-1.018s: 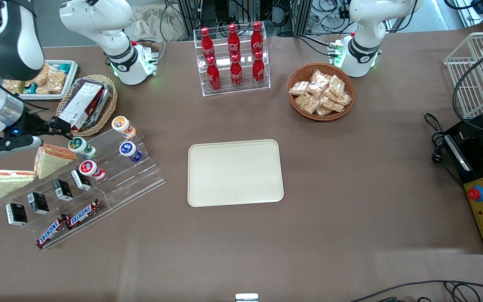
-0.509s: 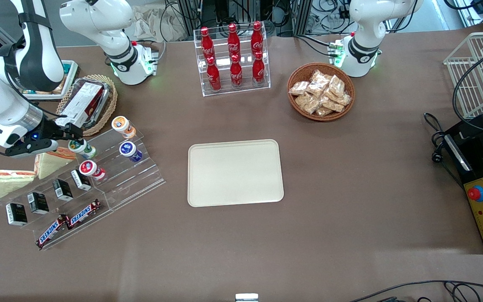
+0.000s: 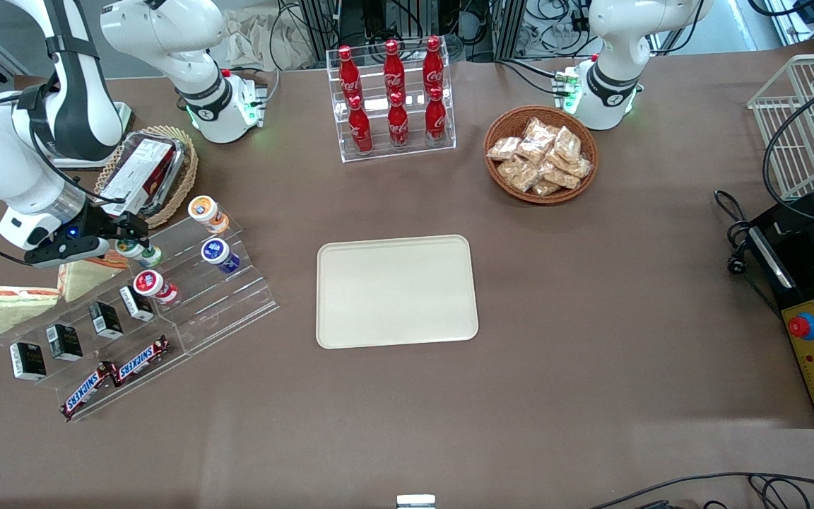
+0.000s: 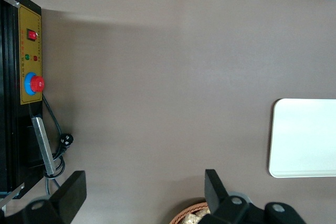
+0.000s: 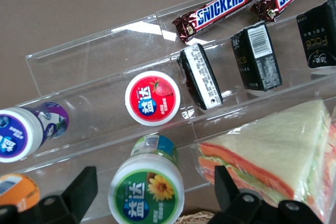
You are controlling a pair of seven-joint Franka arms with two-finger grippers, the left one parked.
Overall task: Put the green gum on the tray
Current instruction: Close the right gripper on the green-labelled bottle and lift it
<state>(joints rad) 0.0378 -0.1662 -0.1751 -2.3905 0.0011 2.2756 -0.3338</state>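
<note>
Your pincer [image 3: 123, 237] hangs spread around the small white green-lidded gum bottle [image 5: 146, 188] on the clear acrylic stepped rack [image 3: 230, 297]. Crowding it are a wrapped triangular sandwich [image 5: 273, 148], a red-lidded bottle [image 5: 153, 98] and a blue-lidded bottle [image 5: 21, 132]. The flat beige rectangular tray [image 3: 396, 290] lies well apart on the brown bench [image 3: 591, 297].

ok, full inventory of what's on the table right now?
green gum: 1, white/green, acrylic stand, between the tool's fingers
other gum bottles: 3, orange, blue, red, same stand
black packs: 4, stand
Snickers: 2, stand's lowest step
sandwiches: 2, beside stand
tray: 1, beige, mid-table
Coke bottles: 6, red, clear rack
snack basket: 1, wicker
boxed basket: 1
wire basket: 1, white
control box: 1
tool: open, around green gum
</note>
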